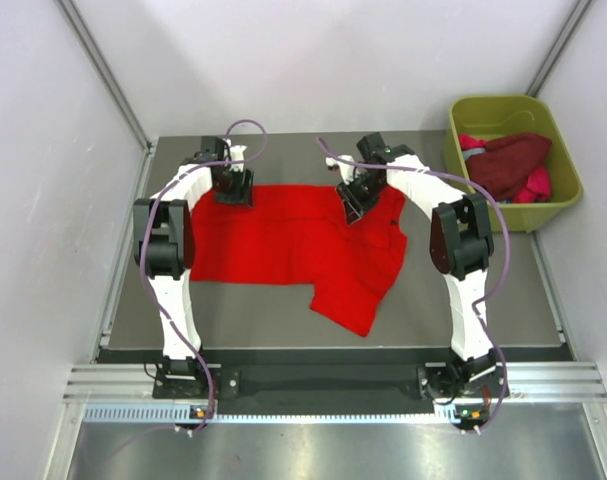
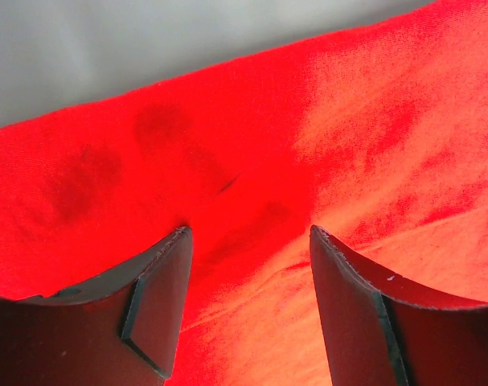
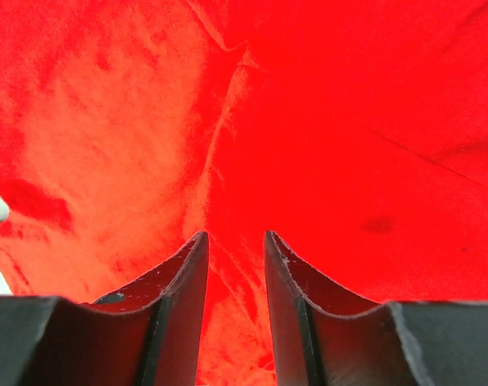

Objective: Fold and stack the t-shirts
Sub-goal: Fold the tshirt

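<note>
Barely started, with bright red t-shirt [image 1: 283,245] folded in half lengthwise on table [image 1: 483,290] left of tub [image 1: 566,200], maroon and pink t-shirts [image 1: 508,165] heaped inside tub, left tool [image 2: 248,233] wide open and empty, right tool [image 3: 234,237] barely parted, gripping nothing.

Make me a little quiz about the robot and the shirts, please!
1. True or false: the bright red t-shirt lies inside the olive-green tub.
2. Where are the maroon and pink t-shirts? A) in the tub B) on the floor C) hanging from an arm
3. Whose fingers stand wider apart, those of the left gripper or of the right gripper?

Key
1. False: it lies folded in half on the table, with one part hanging lower than the rest.
2. A
3. The left gripper
</note>
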Available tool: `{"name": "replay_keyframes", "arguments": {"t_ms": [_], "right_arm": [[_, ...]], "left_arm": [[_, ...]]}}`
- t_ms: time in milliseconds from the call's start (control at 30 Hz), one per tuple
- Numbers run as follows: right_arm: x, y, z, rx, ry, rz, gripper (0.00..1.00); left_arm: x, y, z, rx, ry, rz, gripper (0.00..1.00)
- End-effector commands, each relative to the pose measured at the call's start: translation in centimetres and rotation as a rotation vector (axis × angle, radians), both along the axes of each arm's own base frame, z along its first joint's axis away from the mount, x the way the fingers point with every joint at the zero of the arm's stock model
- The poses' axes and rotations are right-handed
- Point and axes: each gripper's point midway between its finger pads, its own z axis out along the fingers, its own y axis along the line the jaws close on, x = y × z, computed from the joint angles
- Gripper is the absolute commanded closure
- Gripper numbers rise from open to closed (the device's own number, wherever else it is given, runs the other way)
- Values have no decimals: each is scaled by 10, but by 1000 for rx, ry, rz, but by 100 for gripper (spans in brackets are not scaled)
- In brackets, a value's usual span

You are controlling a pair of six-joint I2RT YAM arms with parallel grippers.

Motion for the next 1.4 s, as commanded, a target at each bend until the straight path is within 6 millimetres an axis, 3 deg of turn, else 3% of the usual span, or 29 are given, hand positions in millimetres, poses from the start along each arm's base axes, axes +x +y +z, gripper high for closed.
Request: {"name": "replay_keyframes", "arguments": {"t_ms": [0,67,200,400,667,800,833,1100,1367], "right_arm": [[21,2,40,48,-114,-38,65],[25,-9,36,22,-123,-60,66],[32,-37,9,-51,-94,-122,67],[59,-77,-8,-108,-114,-220,67],[71,-105,-44,-174,-71,-272,67],[79,-109,-49,-187,-77,-285,67],[82,-110,-49,-190,-86,-290,67],[113,-143,-56,-253,-146,-369,67],[135,-155,-60,-284,-197,-399,67]], "left_arm": [[10,-2,20,0,-55,-7,35],[9,-2,17,0,-49,-7,35],[9,-4,16,-6,-43,-8,35],[6,0,11,20,-31,-13,35],[1,8,-8,61,24,15,34],[4,17,-22,79,70,38,34],[12,19,-16,79,52,42,34],[42,29,-28,110,29,70,34],[67,30,-32,120,-13,77,33]]}}
